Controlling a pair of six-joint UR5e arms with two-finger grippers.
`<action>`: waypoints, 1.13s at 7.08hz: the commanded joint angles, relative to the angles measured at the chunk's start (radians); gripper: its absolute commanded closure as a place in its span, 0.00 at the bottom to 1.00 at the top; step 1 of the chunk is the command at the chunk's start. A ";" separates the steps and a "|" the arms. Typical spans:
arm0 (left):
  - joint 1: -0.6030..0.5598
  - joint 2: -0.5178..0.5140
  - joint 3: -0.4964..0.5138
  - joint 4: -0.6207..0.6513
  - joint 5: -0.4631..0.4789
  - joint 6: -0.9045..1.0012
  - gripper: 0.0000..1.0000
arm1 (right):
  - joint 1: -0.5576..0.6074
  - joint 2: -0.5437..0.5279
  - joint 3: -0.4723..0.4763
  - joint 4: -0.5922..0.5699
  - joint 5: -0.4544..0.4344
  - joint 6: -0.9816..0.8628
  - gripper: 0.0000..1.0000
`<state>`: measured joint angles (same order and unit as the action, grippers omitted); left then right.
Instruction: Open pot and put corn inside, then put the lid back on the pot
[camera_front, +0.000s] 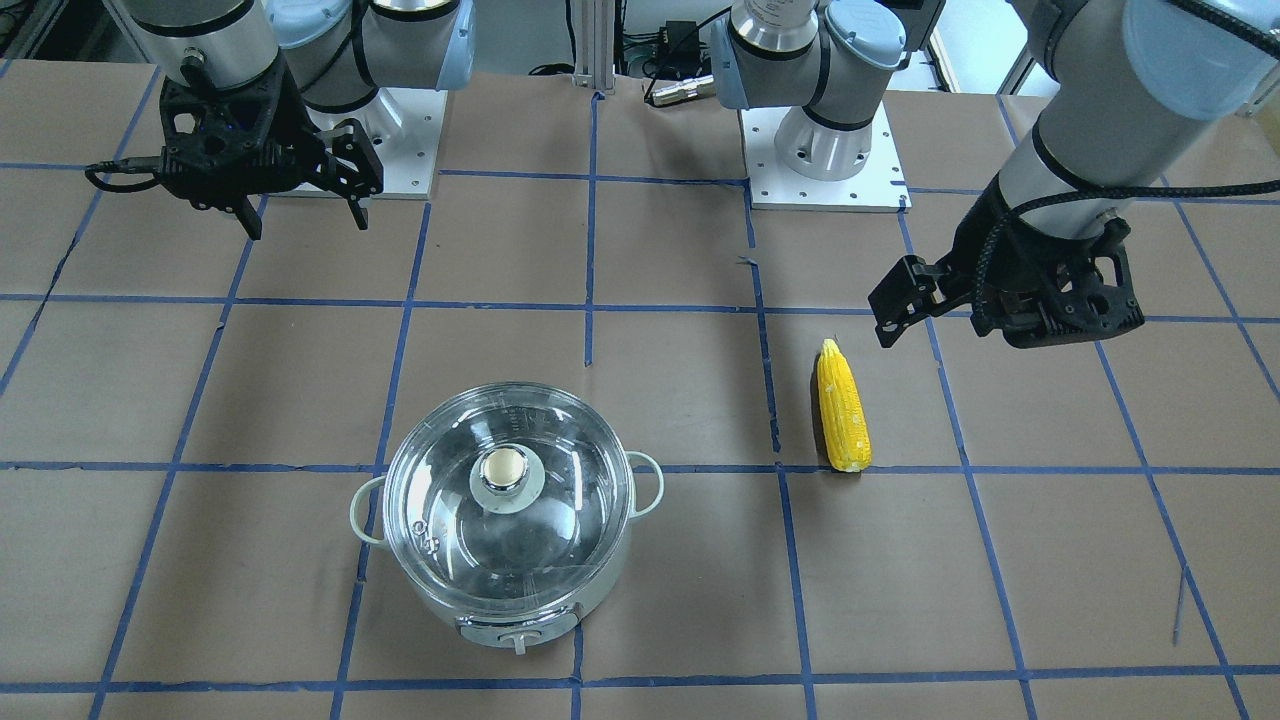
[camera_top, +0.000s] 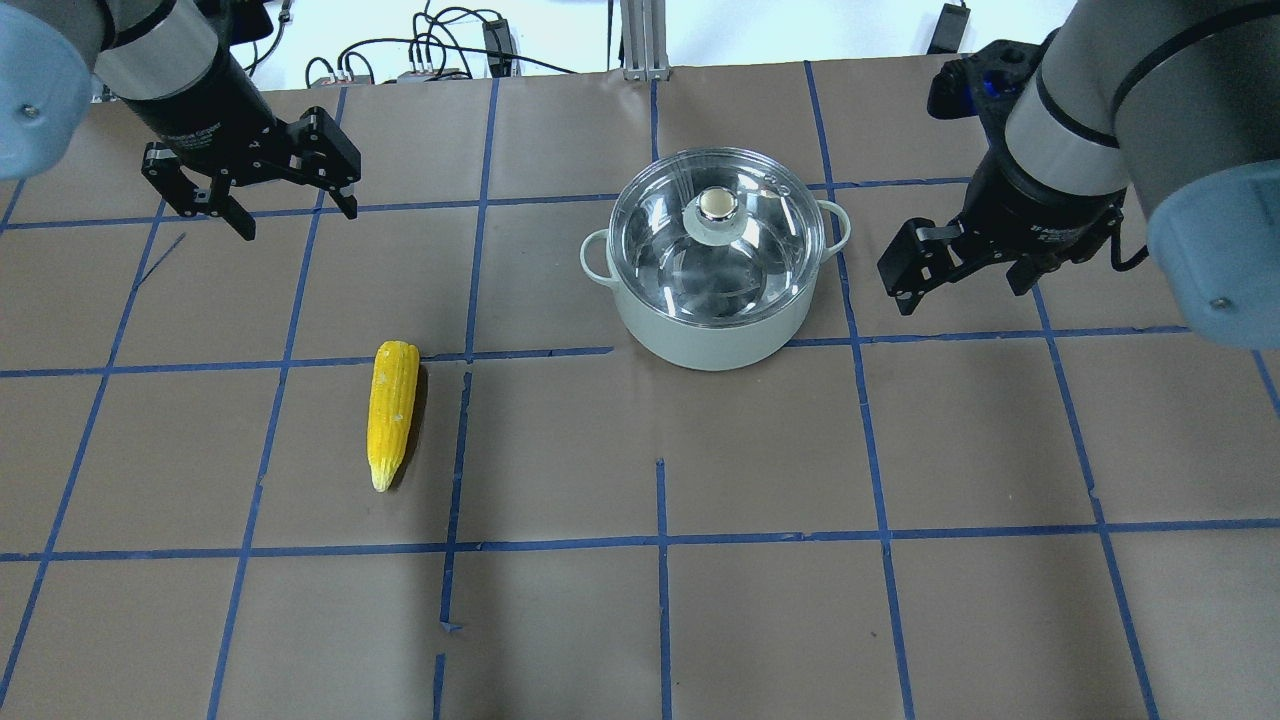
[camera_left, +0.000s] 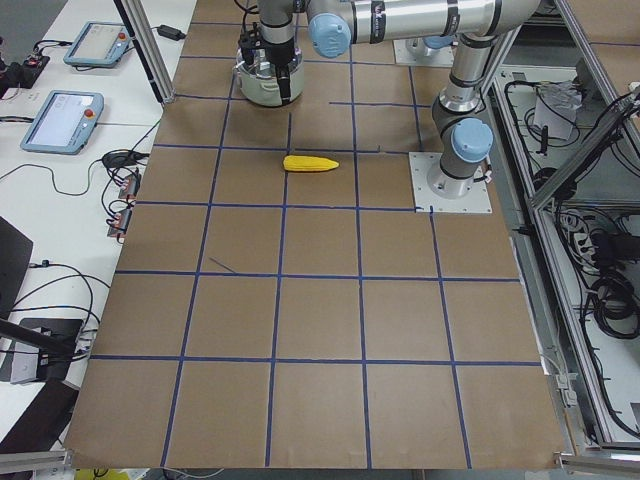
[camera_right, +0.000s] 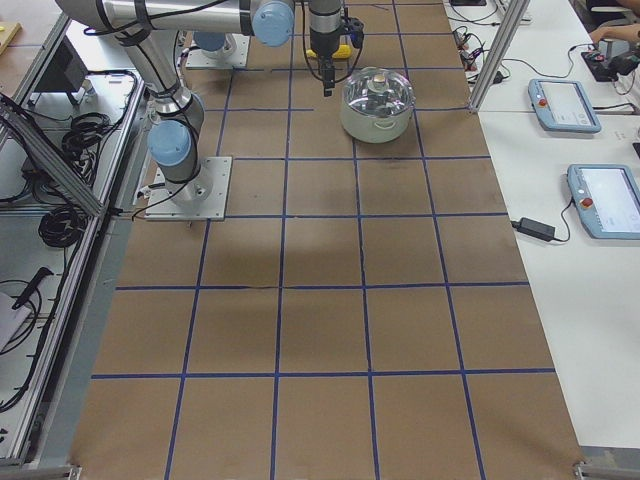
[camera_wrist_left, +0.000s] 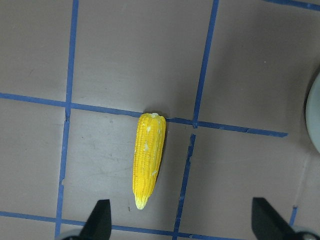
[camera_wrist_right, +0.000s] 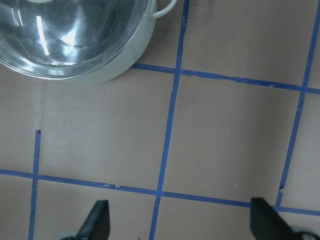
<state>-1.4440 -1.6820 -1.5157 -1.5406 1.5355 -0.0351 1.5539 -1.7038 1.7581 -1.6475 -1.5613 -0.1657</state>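
Observation:
The pale mint-white pot (camera_top: 700, 335) stands on the table with the clear glass lid (camera_top: 770, 235) on it, and the metallic knob (camera_top: 717, 204) sits at the lid's centre. The yellow corn (camera_top: 392, 413) lies flat on the table to the pot's left, well apart from it. My left gripper (camera_top: 298, 220) hovers open and empty above the corn. In the left wrist view the corn (camera_wrist_left: 147, 165) lies between and ahead of its fingertips (camera_wrist_left: 100, 220). My right gripper (camera_top: 960, 290) hovers open and empty to the right of the pot. The right wrist view shows the pot (camera_wrist_right: 120, 67) at upper left.
The table (camera_top: 660, 620) is covered with brown paper marked by a blue tape grid. The arm bases (camera_front: 825, 150) stand on white plates at the robot's side. Tablets and cables (camera_left: 65, 115) lie on side benches off the table.

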 joint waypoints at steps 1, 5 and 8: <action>0.000 -0.001 -0.001 -0.001 0.000 0.000 0.00 | 0.000 0.001 0.000 -0.002 0.001 -0.001 0.00; 0.000 -0.018 -0.004 0.016 0.002 0.001 0.00 | 0.020 0.142 -0.133 -0.017 0.018 0.003 0.00; -0.003 -0.016 -0.015 0.017 0.002 0.000 0.00 | 0.150 0.304 -0.234 -0.110 0.012 0.096 0.01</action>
<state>-1.4452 -1.6970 -1.5301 -1.5245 1.5371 -0.0341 1.6525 -1.4673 1.5674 -1.7144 -1.5446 -0.1123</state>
